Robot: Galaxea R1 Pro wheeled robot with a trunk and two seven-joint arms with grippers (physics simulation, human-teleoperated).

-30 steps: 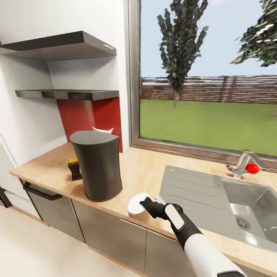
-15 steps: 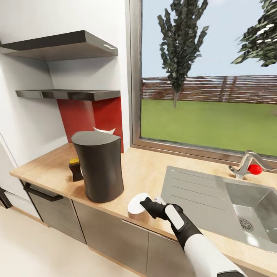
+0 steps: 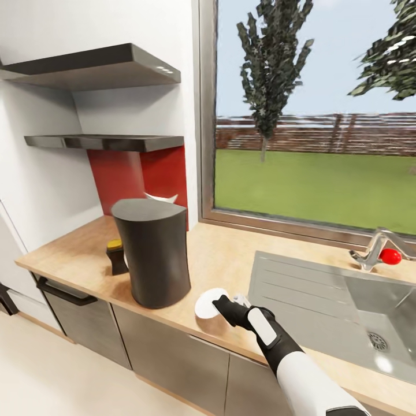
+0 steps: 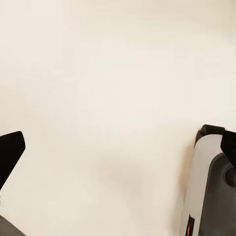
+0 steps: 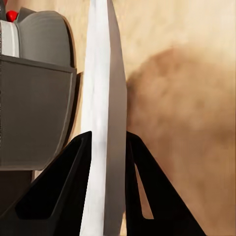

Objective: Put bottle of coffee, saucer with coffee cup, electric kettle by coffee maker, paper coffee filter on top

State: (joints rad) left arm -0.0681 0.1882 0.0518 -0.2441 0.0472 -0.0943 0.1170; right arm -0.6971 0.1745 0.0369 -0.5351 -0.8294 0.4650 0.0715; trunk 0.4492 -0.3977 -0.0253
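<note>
My right gripper [image 3: 222,305] is shut on the white saucer [image 3: 207,304] and holds it low over the countertop [image 3: 222,260] near the front edge, just right of the tall dark-grey coffee maker [image 3: 153,254]. In the right wrist view the saucer [image 5: 101,98] stands edge-on between the black fingers [image 5: 64,187]. The bottle of coffee [image 3: 117,256] stands left of the coffee maker. A white tip of the paper coffee filter [image 3: 163,197] peeks from behind its top. My left gripper [image 4: 118,147] is open over a cream floor. Two kitchen shelves [image 3: 104,141] are bare. Coffee cup and electric kettle are out of view.
A steel sink [image 3: 323,294] with a drainboard lies right of the saucer, and a faucet with a red knob [image 3: 391,256] stands at its back. A window runs behind the counter. Grey cabinet fronts [image 3: 167,352] sit below, and a white wall closes the left end.
The whole view has shifted, so the camera moved left. The saucer in my right gripper stands slightly closer to the coffee maker.
</note>
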